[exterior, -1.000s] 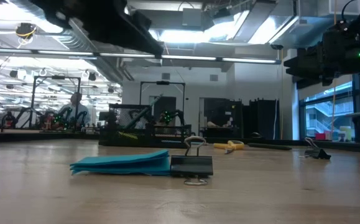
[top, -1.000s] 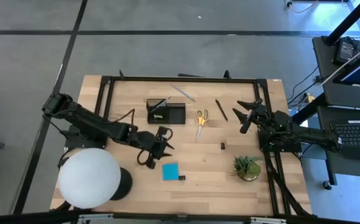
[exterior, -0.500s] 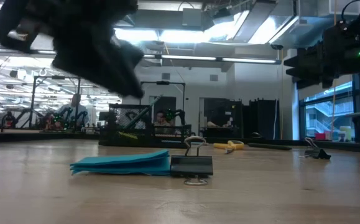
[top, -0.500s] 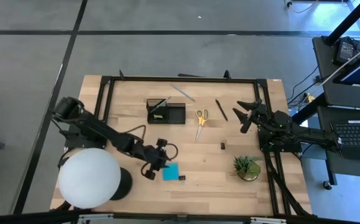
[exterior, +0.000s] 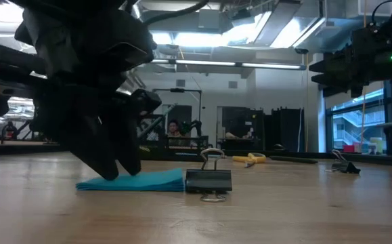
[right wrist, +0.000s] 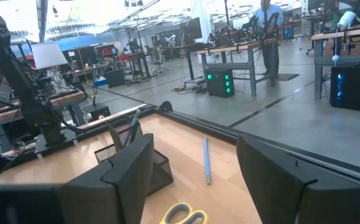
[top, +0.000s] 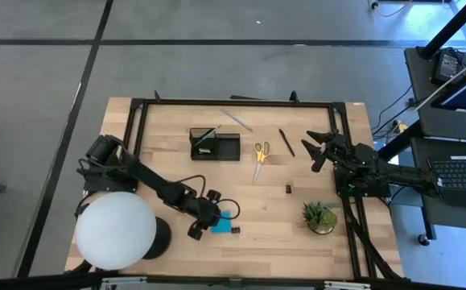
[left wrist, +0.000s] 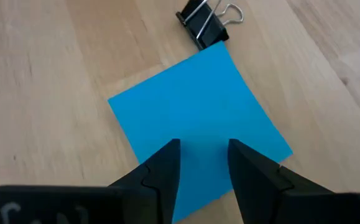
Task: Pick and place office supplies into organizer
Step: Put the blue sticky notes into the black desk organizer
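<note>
Paper comes nearest the front edge: a bright blue square note pad [top: 223, 222] lies flat on the pale wood table [top: 168, 145], thin, with clean sharp corners and one corner turned toward a small black binder clip [top: 236, 230] that sits just beside it with its wire loops folded up. The left gripper [top: 204, 225] is down over the pad's edge on the lamp side; in the left wrist view its two dark fingers [left wrist: 161, 168] stand a narrow gap apart above the blue sheet [left wrist: 198, 118], with nothing held between them. From table height the fingertips reach the pad [exterior: 138, 179] while the clip [exterior: 208, 180] stands upright next to it. A big white globe lamp [top: 115, 229] fills the table's near left corner, and a small green potted plant [top: 320, 216] sits on the right side.

Farther in, a second small black clip [top: 287, 188] lies alone near the middle. Beyond it are yellow-handled scissors [top: 260, 152], blades closed, and a dark pen [top: 286, 142] lying at a slant. The black organizer [top: 215, 144], a low-walled tray split into compartments, already has thin items in its left part. A blue pencil [top: 237, 121] rests behind it near the far frame bar. The right gripper [top: 319, 147] waits above the table's right side, jaws spread wide and empty.
</note>
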You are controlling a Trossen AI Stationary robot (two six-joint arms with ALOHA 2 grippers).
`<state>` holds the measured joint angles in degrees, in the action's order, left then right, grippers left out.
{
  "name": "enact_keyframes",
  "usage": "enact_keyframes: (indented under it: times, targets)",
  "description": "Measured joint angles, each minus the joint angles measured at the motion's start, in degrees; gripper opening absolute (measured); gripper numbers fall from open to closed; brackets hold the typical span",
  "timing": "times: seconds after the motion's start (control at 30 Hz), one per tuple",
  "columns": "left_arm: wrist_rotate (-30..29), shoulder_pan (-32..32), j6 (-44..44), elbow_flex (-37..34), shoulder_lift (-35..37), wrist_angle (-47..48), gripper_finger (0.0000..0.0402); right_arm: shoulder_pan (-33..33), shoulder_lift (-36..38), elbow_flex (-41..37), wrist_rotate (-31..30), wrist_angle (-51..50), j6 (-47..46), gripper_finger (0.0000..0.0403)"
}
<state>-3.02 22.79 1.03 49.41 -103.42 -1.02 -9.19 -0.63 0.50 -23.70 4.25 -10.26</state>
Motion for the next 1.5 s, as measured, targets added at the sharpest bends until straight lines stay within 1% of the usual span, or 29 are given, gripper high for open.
enact_keyframes:
  times: [0.2, 0.43, 0.53, 0.63, 0.87, 0.93, 1.0, 1.13, 1.27, 1.37, 1.5]
  targets:
    - [0.17, -1.36, 4.70, 0.22, -0.22, 2.33, 0.0127, 0.00, 0.01, -0.01, 0.00, 0.00, 0.05, 0.0233]
    - [-0.10, -5.56, 18.19, 0.17, -0.22, 4.25, 0.0127, 0.00, -0.01, -0.01, 0.00, 0.00, 0.09, 0.0233]
    - [-1.37, -7.25, 25.08, 0.17, -0.21, 5.27, 0.0127, 0.00, -0.01, -0.01, 0.00, 0.00, 0.19, 0.0233]
    - [-5.73, -8.88, 32.31, 0.22, -0.15, 6.40, 0.0127, 0.00, 0.00, 0.00, -0.01, -0.01, 0.22, 0.0233]
    - [-19.93, -11.21, 47.96, 0.06, -0.28, 9.89, 0.0127, 0.02, -0.01, -0.01, -0.02, 0.00, 0.39, 0.0233]
    - [-21.91, -11.60, 51.04, 0.00, -0.35, 10.48, 0.0127, 0.01, -0.01, -0.01, -0.02, -0.01, 0.44, 0.0233]
    - [-22.06, -11.74, 53.14, 0.00, -0.35, 10.55, 0.0127, 0.00, -0.01, -0.01, -0.02, 0.00, 0.73, 0.0233]
    - [-22.69, -11.65, 54.54, 0.08, -0.42, 10.58, 0.0127, 0.00, -0.01, -0.01, -0.04, 0.00, 2.63, 0.0233]
    - [-27.04, -10.47, 48.15, 1.28, -0.01, 11.69, 0.0127, 0.02, -0.01, 0.01, -0.04, 0.00, 3.01, 0.0233]
    - [-26.30, -9.30, 43.69, 2.26, 1.52, 13.55, 0.0127, 0.00, 0.00, 0.00, -0.04, 0.00, 2.98, 0.0233]
    - [-25.00, -7.49, 37.62, 3.28, 4.65, 13.56, 0.0127, 0.01, -0.01, -0.01, -0.02, -0.01, 1.78, 0.0233]
